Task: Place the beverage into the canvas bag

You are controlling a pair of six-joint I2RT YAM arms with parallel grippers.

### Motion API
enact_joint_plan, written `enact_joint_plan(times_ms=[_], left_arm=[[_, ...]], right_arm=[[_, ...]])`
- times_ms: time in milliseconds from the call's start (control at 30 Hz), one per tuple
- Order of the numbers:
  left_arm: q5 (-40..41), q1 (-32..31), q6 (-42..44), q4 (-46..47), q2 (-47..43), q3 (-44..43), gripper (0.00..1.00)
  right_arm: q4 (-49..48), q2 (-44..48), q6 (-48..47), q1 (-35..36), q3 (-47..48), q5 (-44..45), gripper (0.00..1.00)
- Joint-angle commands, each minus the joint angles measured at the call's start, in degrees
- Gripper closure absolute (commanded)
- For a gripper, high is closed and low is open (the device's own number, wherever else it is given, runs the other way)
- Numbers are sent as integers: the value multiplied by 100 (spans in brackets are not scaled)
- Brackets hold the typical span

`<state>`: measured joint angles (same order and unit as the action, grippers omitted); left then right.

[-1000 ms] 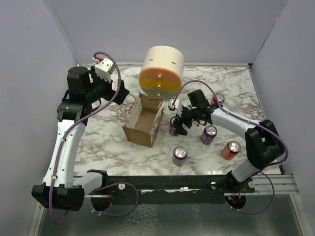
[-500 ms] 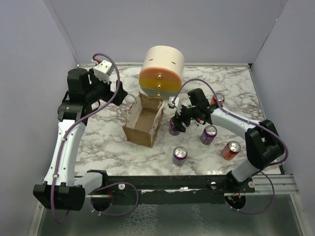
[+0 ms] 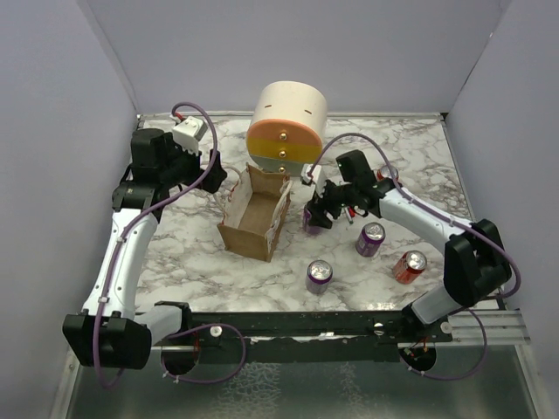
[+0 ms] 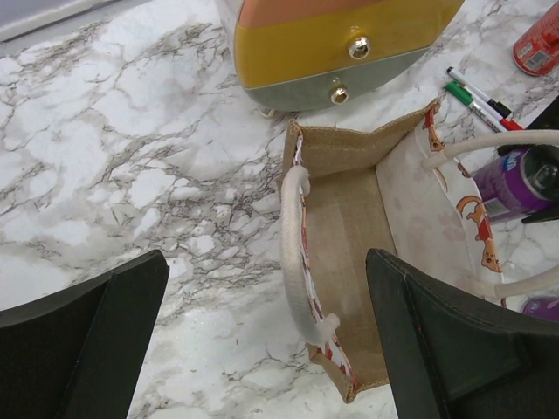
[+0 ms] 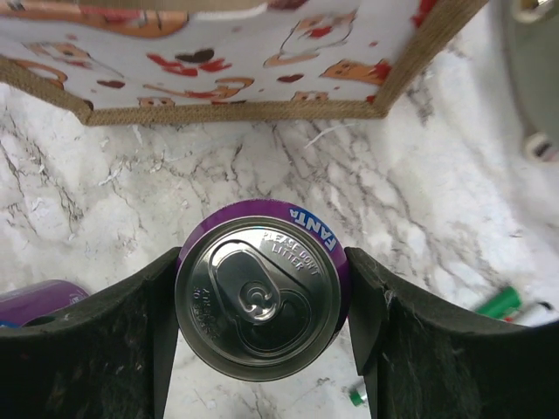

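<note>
The canvas bag [image 3: 253, 214] stands open on the marble table, tan with cream cord handles [image 4: 293, 253]. My right gripper [image 3: 316, 214] is shut on a purple Fanta can [image 5: 259, 288], both fingers pressed on its sides, just right of the bag's printed side [image 5: 218, 52]. The can also shows in the top view [image 3: 310, 220]. My left gripper [image 3: 212, 177] is open and empty, above the bag's left edge; in the left wrist view [image 4: 268, 288] its jaws straddle the left handle without touching it.
A cream cylinder with orange-yellow drawer fronts [image 3: 286, 122] stands right behind the bag. Two more purple cans [image 3: 369, 237] [image 3: 319, 275] and a red can [image 3: 410, 265] stand at the right front. Markers [image 4: 476, 100] lie beside the cylinder.
My left gripper has moved a little down. My right gripper has shifted slightly toward the back with the purple can between its fingers.
</note>
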<state>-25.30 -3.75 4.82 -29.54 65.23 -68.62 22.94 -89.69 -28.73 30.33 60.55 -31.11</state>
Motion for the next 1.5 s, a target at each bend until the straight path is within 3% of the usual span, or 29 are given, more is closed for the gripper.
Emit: enact_joint_plan(times_ms=[0,267,600,933,1300,1467], left_arm=[[95,32,-153,265,26,189,1],[-34,31,-285,467,24,491,7],[-377,30,-333,707,34,705,18],[-218,32,-534,847,-21,837,27],[-233,127,-1017,1149,-133,1042,36],[-354,145,-1140,1269,-129,1128,33]], right_arm=[[-98,700,120,35,637,280,84],[381,1078,90,33,1774,814,99],[913,436,145,150,3659,660,99],[1107,-606,336,960,4870,429,99],[1217,-1407,895,1403,4891,79,99],[1550,-1552,882,1423,4732,7,99]])
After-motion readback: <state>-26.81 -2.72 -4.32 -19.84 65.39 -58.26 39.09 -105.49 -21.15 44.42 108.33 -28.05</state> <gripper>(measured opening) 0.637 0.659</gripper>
